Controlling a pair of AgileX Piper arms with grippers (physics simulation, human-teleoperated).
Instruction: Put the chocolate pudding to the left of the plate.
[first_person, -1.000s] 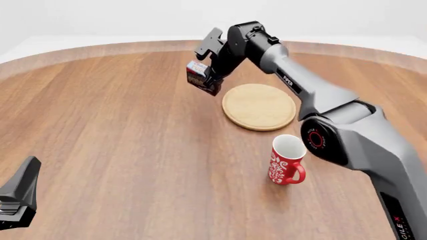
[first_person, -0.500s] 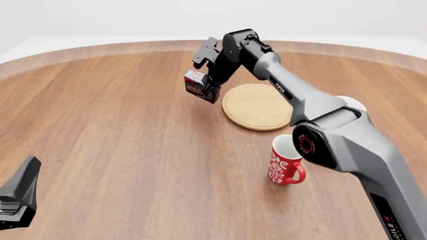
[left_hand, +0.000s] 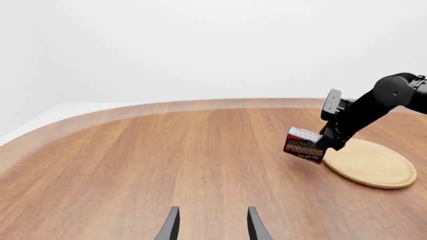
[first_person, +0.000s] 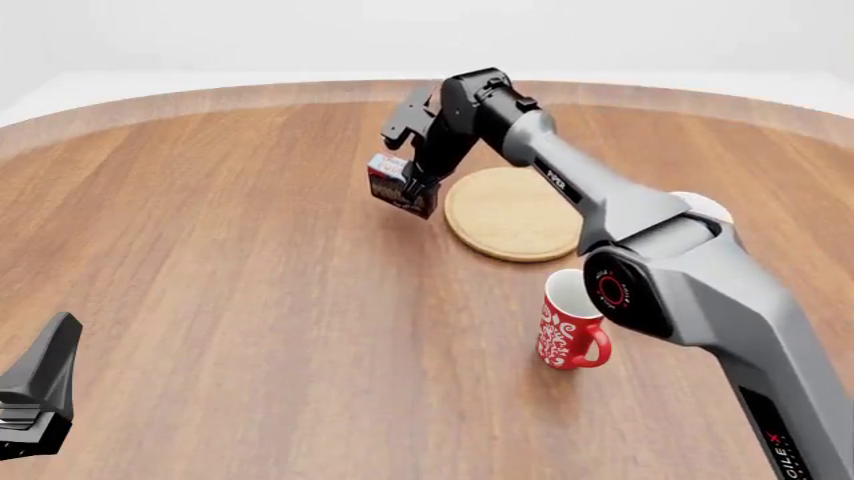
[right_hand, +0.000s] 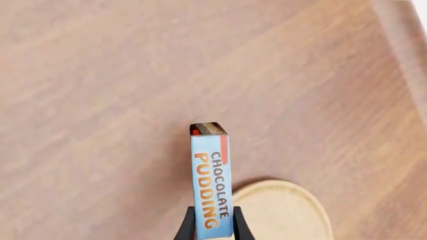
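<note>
Right end effector (first_person: 411, 185) is clenched on the chocolate pudding (first_person: 399, 187), holding it tilted just left of the plate (first_person: 514, 212). Whether the carton already touches the counter (first_person: 240, 280) is unclear; it appears slightly raised. Left end effector (left_hand: 211, 225) sits idle with fingers apart, well away. Step in hand: placement. Next move calls for lowering, levelling the carton, then releasing without nudging the plate.
</note>
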